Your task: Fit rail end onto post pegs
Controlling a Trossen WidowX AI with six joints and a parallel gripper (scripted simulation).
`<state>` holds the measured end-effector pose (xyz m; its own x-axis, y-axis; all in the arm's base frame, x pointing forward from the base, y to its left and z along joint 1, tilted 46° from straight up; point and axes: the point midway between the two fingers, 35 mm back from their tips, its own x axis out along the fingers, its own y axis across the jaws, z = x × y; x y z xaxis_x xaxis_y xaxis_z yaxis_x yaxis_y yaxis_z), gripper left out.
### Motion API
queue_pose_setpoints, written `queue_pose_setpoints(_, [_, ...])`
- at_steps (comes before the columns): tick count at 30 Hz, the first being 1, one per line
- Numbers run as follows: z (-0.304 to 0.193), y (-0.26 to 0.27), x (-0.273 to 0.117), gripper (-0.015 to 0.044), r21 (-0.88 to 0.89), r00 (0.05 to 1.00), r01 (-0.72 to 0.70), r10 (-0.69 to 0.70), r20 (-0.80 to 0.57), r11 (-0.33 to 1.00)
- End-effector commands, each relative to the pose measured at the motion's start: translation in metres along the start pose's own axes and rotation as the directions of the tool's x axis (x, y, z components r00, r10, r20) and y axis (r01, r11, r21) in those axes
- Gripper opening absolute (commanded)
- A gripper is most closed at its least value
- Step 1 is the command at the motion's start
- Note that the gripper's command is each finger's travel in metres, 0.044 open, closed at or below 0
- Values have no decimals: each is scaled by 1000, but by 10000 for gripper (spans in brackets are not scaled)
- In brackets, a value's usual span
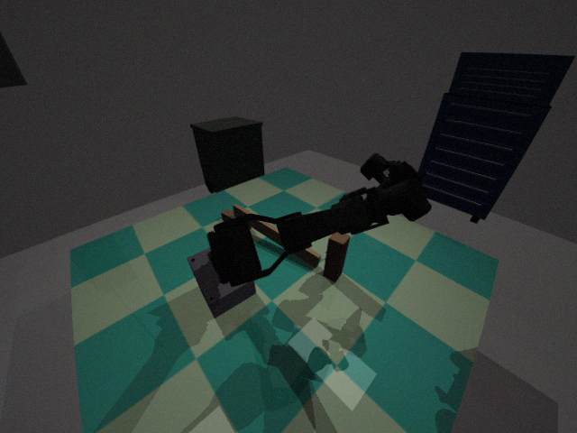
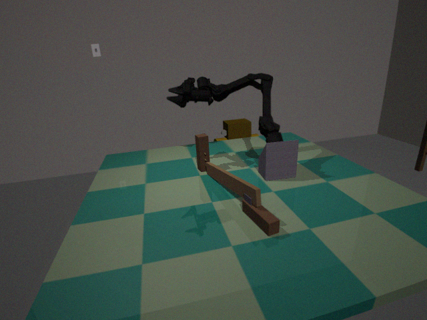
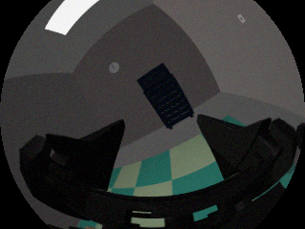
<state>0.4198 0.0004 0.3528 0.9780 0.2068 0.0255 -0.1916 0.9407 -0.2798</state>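
Claw spread wide and holding nothing, hanging high above the checkered table, fingers framing wall, floor, a blue slatted object and part of the table in the wrist view. Well below it and a little to the arm's side, short post upright with two pegs bare. Rail sloping away from the post's foot, near end down on the table below the pegs, far end raised in the bracket on the footboard block, farther from the claw than the post

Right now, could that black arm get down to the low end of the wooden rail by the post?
Probably yes. The gripper hangs open and holding nothing, high above the post, with only air between it and the rail end below.
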Motion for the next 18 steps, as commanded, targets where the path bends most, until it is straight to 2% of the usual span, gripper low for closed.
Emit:
queue_pose_setpoints(1, [-63, 10, 13, 440, -107, 973, 3, -28, -228, 994])
queue_pose_setpoints(5, [-128, 24, 13, 440, -253, 879, -79, -53, -474, 964])
queue_pose_setpoints(9, [-188, 40, -1, 440, -373, 723, -255, -80, -687, 892])
queue_pose_setpoints(14, [-254, 58, -40, 440, -410, 437, -593, -150, -887, 693])
queue_pose_setpoints(18, [-290, 67, -80, 440, -282, 186, -855, -250, -950, 435])
